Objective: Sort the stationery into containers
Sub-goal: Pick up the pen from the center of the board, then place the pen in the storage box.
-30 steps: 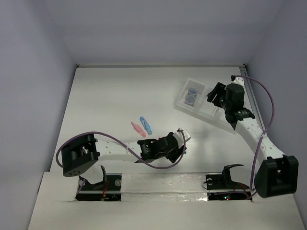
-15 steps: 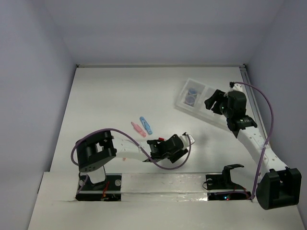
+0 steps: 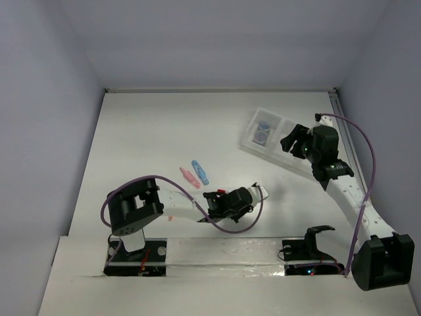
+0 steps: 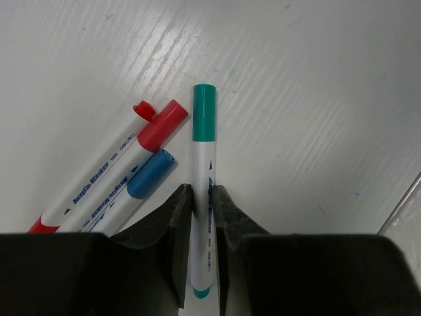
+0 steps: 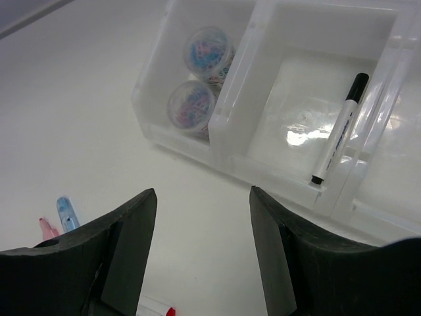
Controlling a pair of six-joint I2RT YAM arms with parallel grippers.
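Note:
My left gripper (image 4: 202, 210) is shut on a thin white pen with a teal cap (image 4: 203, 171); whether the pen is off the table I cannot tell. A red-capped pen (image 4: 118, 164) and a blue-capped pen (image 4: 135, 191) lie just left of it. In the top view this gripper (image 3: 260, 192) is at the near middle. My right gripper (image 5: 202, 191) is open and empty, hovering by the near side of the three-compartment tray (image 5: 237, 85). Two round discs (image 5: 209, 49) sit in its left compartment and a black-capped pen (image 5: 339, 131) in the middle one.
A short pink piece (image 3: 189, 177) and a blue piece (image 3: 199, 171) lie side by side left of the left gripper. The tray (image 3: 250, 126) sits at the far right, close to the right wall. The left arm's cable loops near its wrist.
The left arm has lowered its gripper, closed on the teal-capped pen. The right gripper has shifted slightly nearer. Little moved in the last half second.

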